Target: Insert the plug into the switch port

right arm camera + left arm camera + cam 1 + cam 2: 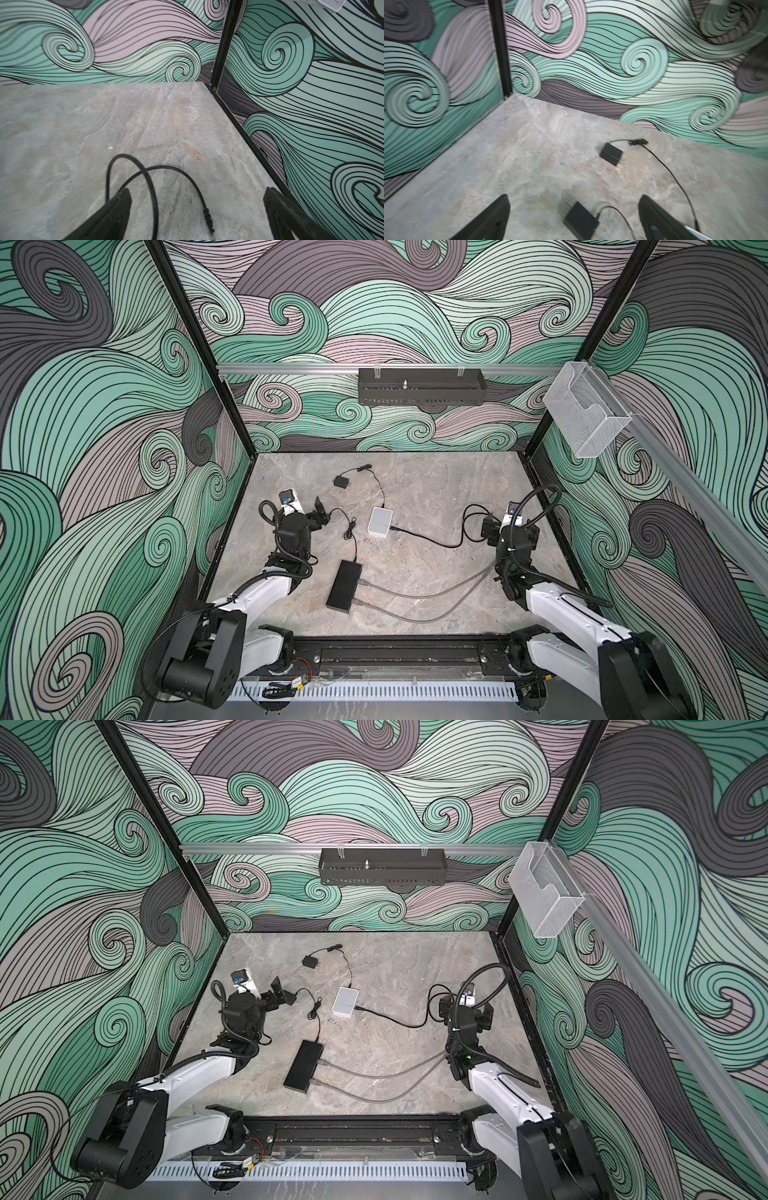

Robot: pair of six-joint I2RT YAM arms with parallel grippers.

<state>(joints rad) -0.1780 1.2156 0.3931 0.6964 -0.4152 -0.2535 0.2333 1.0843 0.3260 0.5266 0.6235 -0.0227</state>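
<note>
A thin black cable ends in a small plug (208, 220) that lies on the table between the fingers of my open right gripper (197, 190) (488, 526), untouched. The cable (436, 541) loops and runs left to the side of a small white switch box (380, 522) (345, 1001). A flat black switch box (345, 585) lies nearer, with two grey cables plugged in. My left gripper (574, 199) (322, 514) hangs open over a black power adapter (581, 220), holding nothing. Whether the cable's end at the white box is seated, I cannot tell.
A second black adapter (340, 481) (611, 153) lies further back, its cord reaching the white box. The grey cables (415, 597) sweep across the table under the right arm. Patterned walls close three sides. A black tray (419, 385) and a clear holder (586, 414) hang on rails.
</note>
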